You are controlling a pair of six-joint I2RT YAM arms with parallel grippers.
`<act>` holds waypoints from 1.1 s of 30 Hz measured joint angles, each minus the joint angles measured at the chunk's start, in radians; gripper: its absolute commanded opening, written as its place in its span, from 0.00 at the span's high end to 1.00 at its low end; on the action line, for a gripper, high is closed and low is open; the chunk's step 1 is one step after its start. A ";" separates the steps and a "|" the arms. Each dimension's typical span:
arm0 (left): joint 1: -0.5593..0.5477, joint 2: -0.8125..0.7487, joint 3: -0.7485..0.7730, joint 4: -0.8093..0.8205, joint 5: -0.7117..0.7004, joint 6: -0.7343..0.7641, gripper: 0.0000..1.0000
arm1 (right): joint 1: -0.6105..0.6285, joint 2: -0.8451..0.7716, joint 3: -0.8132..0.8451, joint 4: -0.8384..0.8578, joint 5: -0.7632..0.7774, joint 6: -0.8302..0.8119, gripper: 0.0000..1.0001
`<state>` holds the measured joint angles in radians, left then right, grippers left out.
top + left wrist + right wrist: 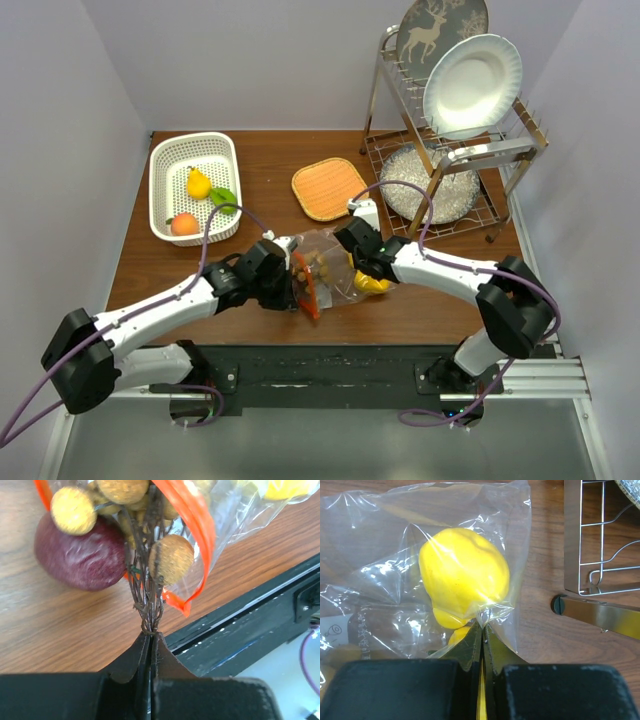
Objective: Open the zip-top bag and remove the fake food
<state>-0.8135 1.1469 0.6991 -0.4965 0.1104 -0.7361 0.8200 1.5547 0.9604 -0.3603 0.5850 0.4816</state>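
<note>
Close to the table edge (75, 630), left fingers (127, 660) pinch the grape cluster (170, 555), right fingers (500, 654) the zip-top bag (380, 540).

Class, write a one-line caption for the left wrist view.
Left gripper pinching the stem of the grape-like cluster at the mouth of the zip-top bag, purple piece alongside.

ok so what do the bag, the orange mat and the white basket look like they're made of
Bag: thin clear plastic film, glossy; it crinkles and catches glare. Mat: looks woven, maybe straw or fibre; fine ribbed, matte surface. Basket: probably moulded plastic; uniform white, perforated walls.
</note>
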 measured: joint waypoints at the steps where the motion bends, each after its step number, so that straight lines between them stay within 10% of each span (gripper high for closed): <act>1: 0.000 -0.001 0.008 -0.013 -0.007 0.010 1.00 | 0.000 0.003 0.001 -0.002 0.000 0.001 1.00; 17: 0.006 0.107 0.070 0.047 -0.041 0.114 1.00 | 0.000 0.014 0.016 -0.038 -0.024 0.011 1.00; 33: 0.015 0.037 0.209 -0.292 -0.141 0.144 1.00 | -0.035 0.082 0.057 -0.073 0.018 0.042 1.00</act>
<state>-0.7982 1.1843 0.9081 -0.7887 -0.0307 -0.5919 0.7845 1.6367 1.0172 -0.4335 0.6033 0.5232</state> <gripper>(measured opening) 0.037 0.010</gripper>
